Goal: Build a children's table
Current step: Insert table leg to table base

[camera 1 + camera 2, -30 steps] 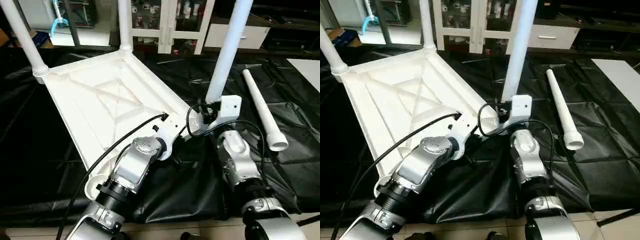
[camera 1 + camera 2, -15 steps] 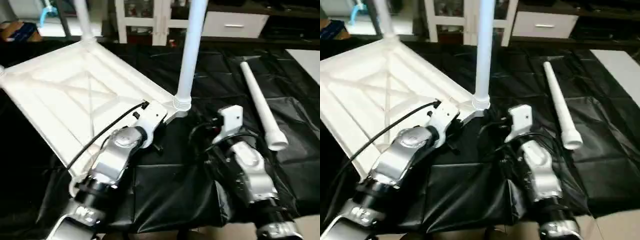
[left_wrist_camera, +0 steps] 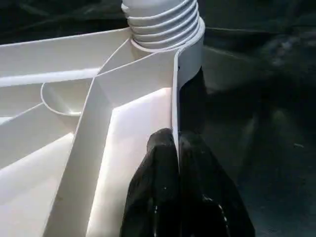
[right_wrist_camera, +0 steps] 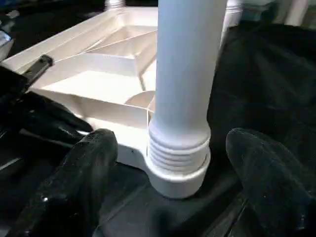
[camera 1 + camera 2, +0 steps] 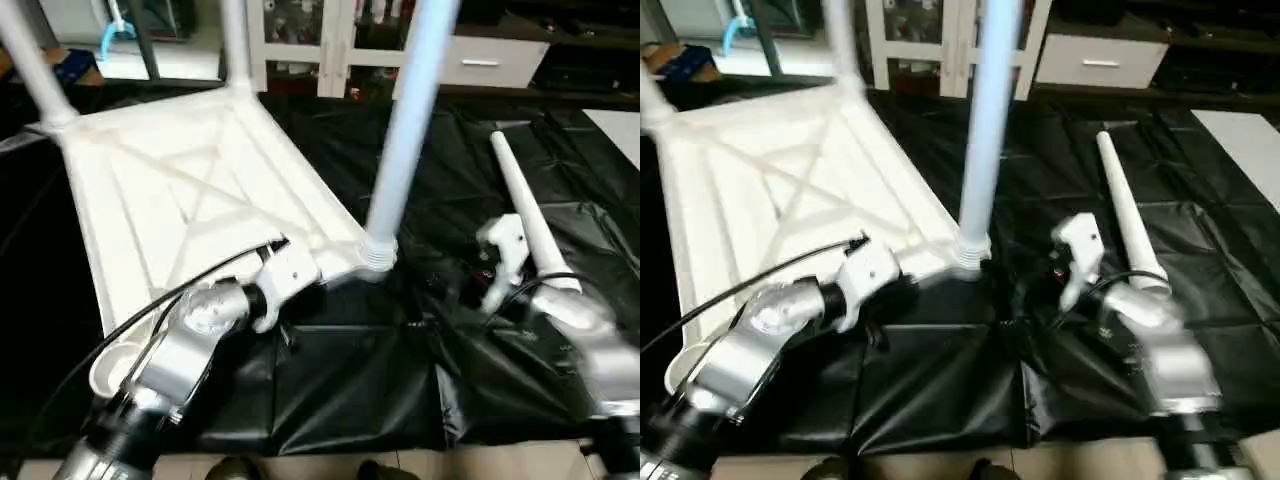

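1. We see the left gripper (image 3: 177,163), two black fingers pressed together, pinching the thin side rim of the white square plastic tabletop (image 5: 200,200), which lies upside down with its X-ribbed underside facing up.
2. Just beyond that gripper stands the nearest upright white tapered tube leg (image 5: 405,140), its ribbed collar seated in the round corner socket (image 4: 175,180).
3. The right gripper (image 4: 173,173) has its fingers spread on either side of this leg, apart from it.
4. Beside the right gripper, the last loose white tube leg (image 5: 525,205) lies on the black plastic sheet (image 5: 380,380).
5. We judge that the left pinch should steady the top while the right closes on the upright leg.
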